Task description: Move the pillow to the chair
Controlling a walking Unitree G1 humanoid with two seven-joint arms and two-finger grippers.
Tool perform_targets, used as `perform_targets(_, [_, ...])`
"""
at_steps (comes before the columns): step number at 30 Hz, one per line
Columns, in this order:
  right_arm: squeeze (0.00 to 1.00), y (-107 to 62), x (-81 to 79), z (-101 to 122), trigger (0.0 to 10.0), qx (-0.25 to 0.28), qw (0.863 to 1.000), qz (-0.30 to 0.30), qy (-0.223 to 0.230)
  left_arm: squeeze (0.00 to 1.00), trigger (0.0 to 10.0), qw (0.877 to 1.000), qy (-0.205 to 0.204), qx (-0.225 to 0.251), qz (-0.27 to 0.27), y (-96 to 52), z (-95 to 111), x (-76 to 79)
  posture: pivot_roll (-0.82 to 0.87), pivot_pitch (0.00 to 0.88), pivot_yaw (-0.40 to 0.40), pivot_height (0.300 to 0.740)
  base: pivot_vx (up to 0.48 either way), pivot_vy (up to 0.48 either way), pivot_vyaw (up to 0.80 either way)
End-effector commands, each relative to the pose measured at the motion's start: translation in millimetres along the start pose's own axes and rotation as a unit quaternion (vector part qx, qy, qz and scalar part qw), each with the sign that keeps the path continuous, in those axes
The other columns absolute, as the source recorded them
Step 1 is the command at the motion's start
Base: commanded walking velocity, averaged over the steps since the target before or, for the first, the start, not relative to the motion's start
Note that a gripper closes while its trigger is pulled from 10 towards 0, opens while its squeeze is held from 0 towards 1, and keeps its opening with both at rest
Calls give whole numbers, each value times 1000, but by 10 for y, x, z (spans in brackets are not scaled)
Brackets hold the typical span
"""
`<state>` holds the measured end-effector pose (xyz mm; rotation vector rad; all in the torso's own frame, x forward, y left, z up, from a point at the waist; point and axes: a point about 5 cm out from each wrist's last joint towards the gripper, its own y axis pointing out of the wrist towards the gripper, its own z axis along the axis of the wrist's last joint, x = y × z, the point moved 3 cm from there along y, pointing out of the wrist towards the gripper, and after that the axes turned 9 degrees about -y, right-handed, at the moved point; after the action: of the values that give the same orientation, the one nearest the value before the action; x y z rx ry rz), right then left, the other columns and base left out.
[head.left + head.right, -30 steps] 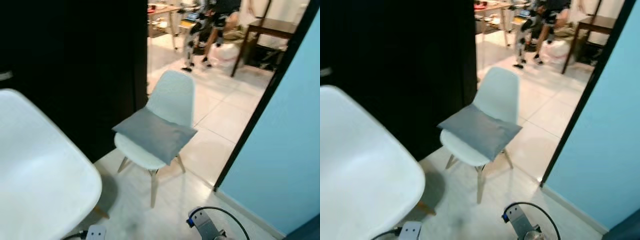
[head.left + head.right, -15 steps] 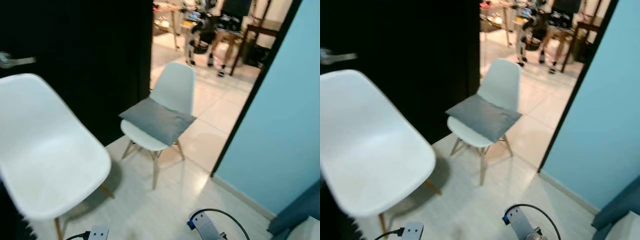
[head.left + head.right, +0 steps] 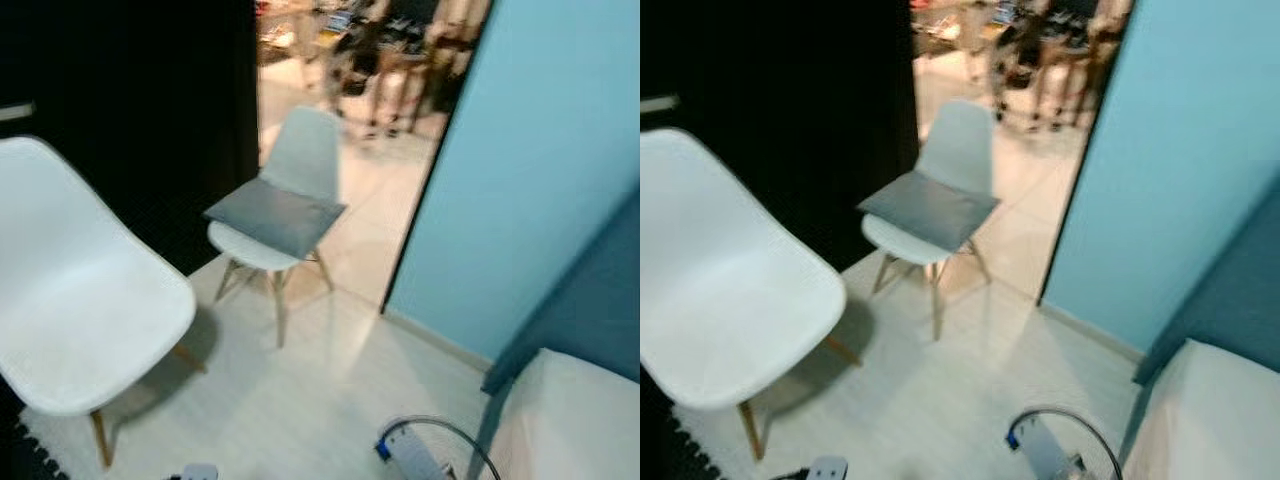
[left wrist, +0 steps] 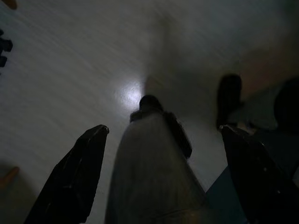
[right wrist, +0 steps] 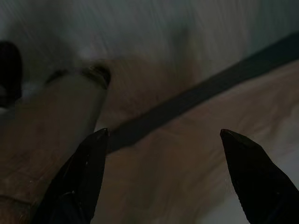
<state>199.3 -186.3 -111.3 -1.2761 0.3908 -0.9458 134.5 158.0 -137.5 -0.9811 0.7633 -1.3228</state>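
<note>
Pillow on far chair — both grippers (moving) well apart.

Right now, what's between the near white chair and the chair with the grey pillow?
In the left eye view, just bare pale floor between the near white chair and the far chair carrying the grey pillow.

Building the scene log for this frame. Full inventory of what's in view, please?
pillow: 1, grey, lying on the far chair's seat
far chair: 1, white with wooden legs, by the doorway
near chair: 1, white with wooden legs, at the robot's left
door: 1, black, behind both chairs
wall: 1, light blue, at the right
bed: 1, white with dark blue side, lower right
people: blurred legs, in the room beyond
left gripper: open, over floor
right gripper: open, moving
</note>
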Motion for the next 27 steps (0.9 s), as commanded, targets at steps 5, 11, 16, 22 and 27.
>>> perform_targets(5, [0,-3,24,-8,10000,0,1000,-3,-2,0,10000,1000,10,-16,-4,-3,-71,39,-47,0,-31,740,0,0,-733])
perform_targets(11, [0,-2,10,-26,10000,-3,1000,-2,1,0,10000,1000,13,-18,-13,12,-40,164,-50,0,-28,740,0,0,-731])
perform_targets(16, [0,-1,5,-26,10000,-4,1000,-1,3,0,10000,1000,16,-14,-15,25,25,235,-49,0,-31,740,0,0,-731])
perform_targets(22, [0,-2,12,-38,10000,-5,1000,-1,4,0,10000,1000,21,-15,-12,21,13,177,-47,0,-35,740,0,0,-733])
perform_targets(27, [0,-2,10,-53,10000,-7,1000,0,5,0,10000,999,26,-28,3,-33,-162,-112,-43,0,-40,740,0,0,-731])
